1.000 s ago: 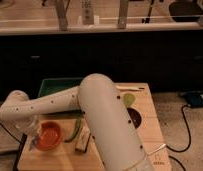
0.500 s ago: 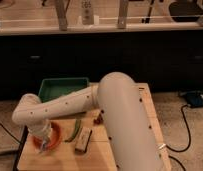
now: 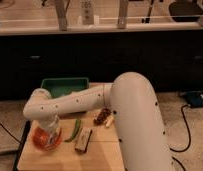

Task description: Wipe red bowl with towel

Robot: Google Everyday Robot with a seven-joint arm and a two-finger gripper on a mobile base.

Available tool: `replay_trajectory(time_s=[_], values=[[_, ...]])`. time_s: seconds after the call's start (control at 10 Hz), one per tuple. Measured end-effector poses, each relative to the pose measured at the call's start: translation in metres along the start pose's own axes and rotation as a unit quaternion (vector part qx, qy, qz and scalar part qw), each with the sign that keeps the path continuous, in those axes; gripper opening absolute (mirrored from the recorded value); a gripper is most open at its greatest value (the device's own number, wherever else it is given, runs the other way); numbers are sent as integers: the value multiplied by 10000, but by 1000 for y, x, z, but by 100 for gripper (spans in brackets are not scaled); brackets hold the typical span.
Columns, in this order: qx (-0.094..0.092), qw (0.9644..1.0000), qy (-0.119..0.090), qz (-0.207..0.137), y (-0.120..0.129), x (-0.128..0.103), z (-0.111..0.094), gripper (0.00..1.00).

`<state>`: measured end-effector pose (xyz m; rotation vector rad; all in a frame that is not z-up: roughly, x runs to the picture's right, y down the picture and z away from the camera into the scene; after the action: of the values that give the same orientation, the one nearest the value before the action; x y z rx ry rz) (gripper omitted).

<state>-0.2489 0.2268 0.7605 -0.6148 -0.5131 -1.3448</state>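
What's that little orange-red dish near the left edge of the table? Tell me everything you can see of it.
The red bowl is small, round, shallow and orange-red, with a smooth look. It sits upright on the wooden table near the left edge. The gripper hangs over it from above, covering its middle and back; the left, right edge and front show. What lies inside is hidden.

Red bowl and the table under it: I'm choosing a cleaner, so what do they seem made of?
Red bowl: probably plastic or glazed ceramic. It has an even orange-red colour and a slight sheen, but the look leaves it open. Table: seemingly wood with a matte finish, pale tan with a faint seam across the top. The tool is over the bowl and hides part of it.
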Motion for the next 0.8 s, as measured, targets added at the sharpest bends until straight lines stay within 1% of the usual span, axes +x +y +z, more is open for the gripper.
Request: replay_trajectory(time_s=[0.1,0.2,0.4,0.8], values=[[4,10000,7,-19,-4,1,-1,0],[-43,9992,-55,-392,-48,0,-6,0],[-123,9978,-199,-621,-56,-4,-4,0],[-135,9978,-204,-621,-56,-4,-4,0]])
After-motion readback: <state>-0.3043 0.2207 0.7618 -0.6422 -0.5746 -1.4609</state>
